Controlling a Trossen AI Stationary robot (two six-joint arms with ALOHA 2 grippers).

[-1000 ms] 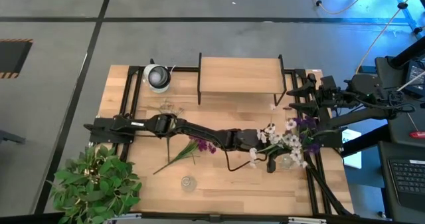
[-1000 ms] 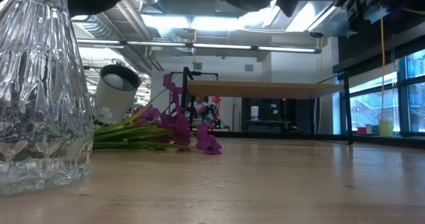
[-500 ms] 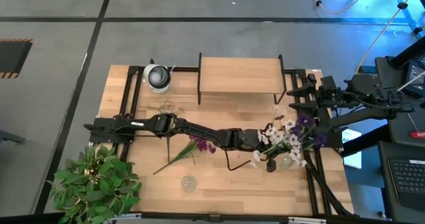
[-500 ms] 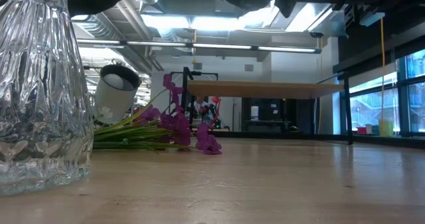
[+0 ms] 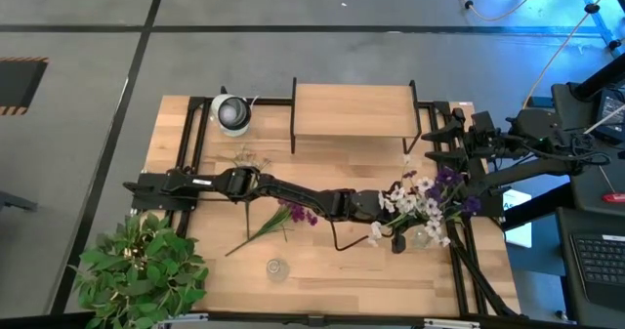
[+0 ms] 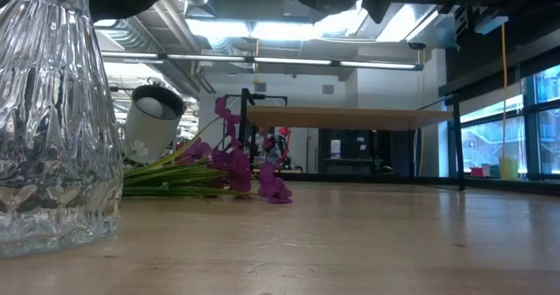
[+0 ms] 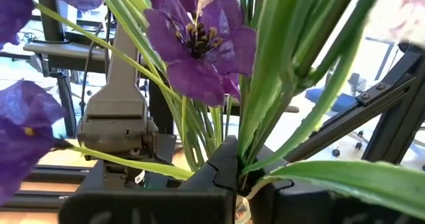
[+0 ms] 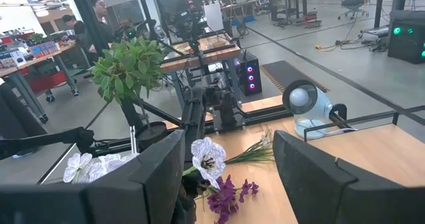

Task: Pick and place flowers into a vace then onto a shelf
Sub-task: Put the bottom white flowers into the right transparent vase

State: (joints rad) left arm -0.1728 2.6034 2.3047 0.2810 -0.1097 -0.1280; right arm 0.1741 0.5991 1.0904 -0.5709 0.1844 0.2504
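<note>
Inspection, seen from above the bench (image 5: 371, 270). The left tool (image 5: 388, 204) is stretched across to roughly four o'clock of the bench centre and is clamped tight on the stems of a bunch of flowers (image 5: 427, 198), white and purple heads spreading toward the right rail. The bunch sits directly over a clear vase (image 5: 422, 236), so the hold appears intended to keep the stems gathered for lowering into the neck; whether the stems are already inside cannot be told.

The right tool (image 8: 229, 177) waits at three o'clock, over the bench, fingers (image 8: 149, 184) parted and holding nothing.

A second spray of purple flowers (image 5: 278, 218) lies flat at eight o'clock of centre (not yet collected). A smaller glass (image 5: 276, 267) stands near the six o'clock edge.

The shelf (image 5: 352, 109) stands at twelve o'clock, its top bare. Open board lies between vase and shelf; the shelf's black frame posts and the right rail are the nearest obstructions.
</note>
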